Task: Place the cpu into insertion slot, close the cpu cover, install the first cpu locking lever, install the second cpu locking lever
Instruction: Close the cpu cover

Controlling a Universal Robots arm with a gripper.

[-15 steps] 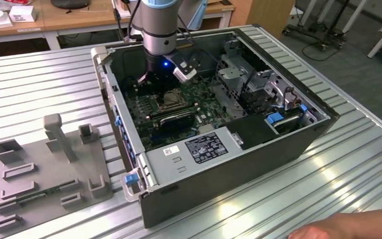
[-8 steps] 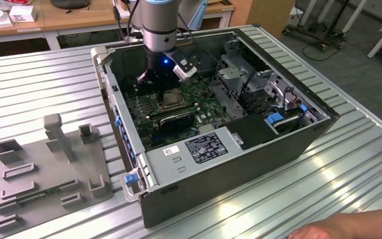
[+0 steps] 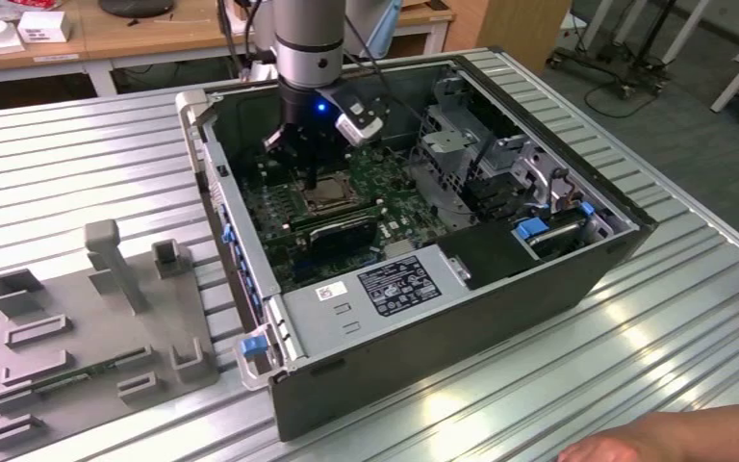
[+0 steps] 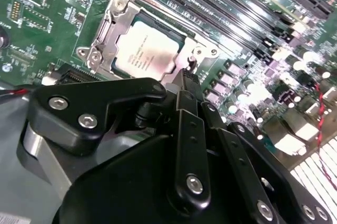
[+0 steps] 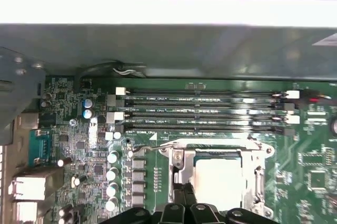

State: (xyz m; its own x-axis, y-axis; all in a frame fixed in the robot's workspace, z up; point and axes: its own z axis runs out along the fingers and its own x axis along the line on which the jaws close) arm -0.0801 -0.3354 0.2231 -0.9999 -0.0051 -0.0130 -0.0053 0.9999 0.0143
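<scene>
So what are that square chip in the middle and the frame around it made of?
The chip looks faced with pale, matte metal, evenly silvery-tan. The frame around it seems bare sheet metal: silvery, shinier, glinting at its bent edges and screws. Exact alloys can't be judged.

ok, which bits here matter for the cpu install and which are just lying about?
Job:
cpu, seated in the insertion slot
cpu cover, framing it
gripper, at the slot's edge

Lying about:
memory slots
power supply box
grey fixture tray
a person's hand
</scene>
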